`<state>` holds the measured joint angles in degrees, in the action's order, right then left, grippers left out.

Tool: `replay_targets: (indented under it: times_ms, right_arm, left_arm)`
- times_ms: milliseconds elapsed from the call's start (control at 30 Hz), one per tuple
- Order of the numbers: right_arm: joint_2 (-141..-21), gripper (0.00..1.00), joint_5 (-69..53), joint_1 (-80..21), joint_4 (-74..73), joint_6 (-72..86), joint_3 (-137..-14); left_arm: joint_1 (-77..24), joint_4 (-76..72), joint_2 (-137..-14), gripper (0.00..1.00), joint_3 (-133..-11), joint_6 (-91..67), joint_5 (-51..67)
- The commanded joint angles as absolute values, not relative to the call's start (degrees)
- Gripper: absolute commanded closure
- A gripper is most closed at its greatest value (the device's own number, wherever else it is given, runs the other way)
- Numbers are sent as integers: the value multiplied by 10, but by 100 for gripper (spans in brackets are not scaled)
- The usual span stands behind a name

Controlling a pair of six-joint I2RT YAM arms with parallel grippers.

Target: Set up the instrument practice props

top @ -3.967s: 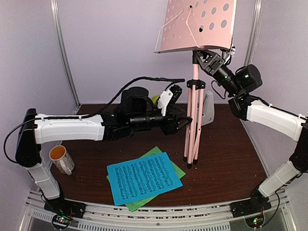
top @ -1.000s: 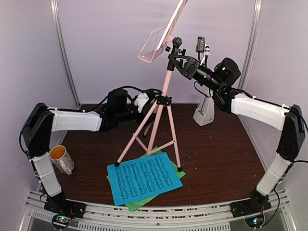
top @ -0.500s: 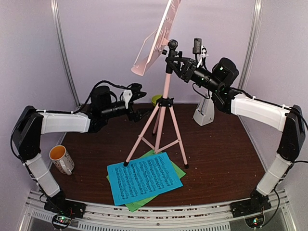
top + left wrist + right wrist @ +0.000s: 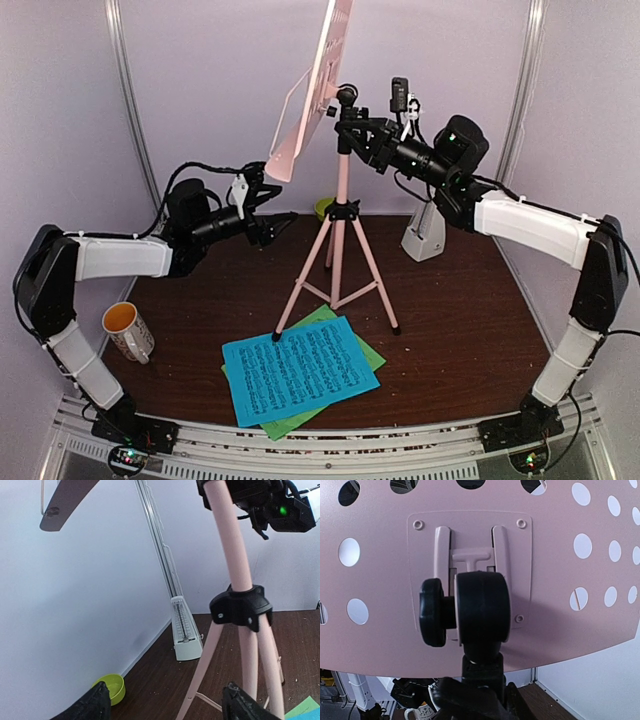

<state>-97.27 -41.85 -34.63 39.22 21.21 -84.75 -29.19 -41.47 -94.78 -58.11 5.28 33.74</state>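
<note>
One prop is up: your stand (image 4: 342,180), gripped by the right end effector (image 4: 354,128); left end effector (image 4: 268,208) wide; sheets (image 4: 300,370) not yet placed.

My left arm rises from its base, bends at the elbow and runs level toward the middle, well above the surface, and my left claw (image 4: 262,208) hangs there with its fingers spread wide and nothing between them. My right arm climbs higher and reaches in from the right, forearm sloping up, with my right claw (image 4: 356,128) closed on the neck of the music stand (image 4: 342,190).
</note>
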Motion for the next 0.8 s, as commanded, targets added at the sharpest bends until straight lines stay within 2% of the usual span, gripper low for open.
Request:
replay_targets:
  times_ms: [0, 733, 767]
  right_arm:
    - [-972, 100, -404, -345, 552, 201, -940]
    - [-1080, 100, -441, -351, 543, 109, -1039]
    - [-1081, 95, -441, -351, 546, 110, -1037]
  left_arm:
    - [-291, -438, -917, 22, -575, 53, 334]
    - [-290, -419, -913, 25, -549, 22, 350]
    - [-290, -420, -914, 25, -548, 20, 351]
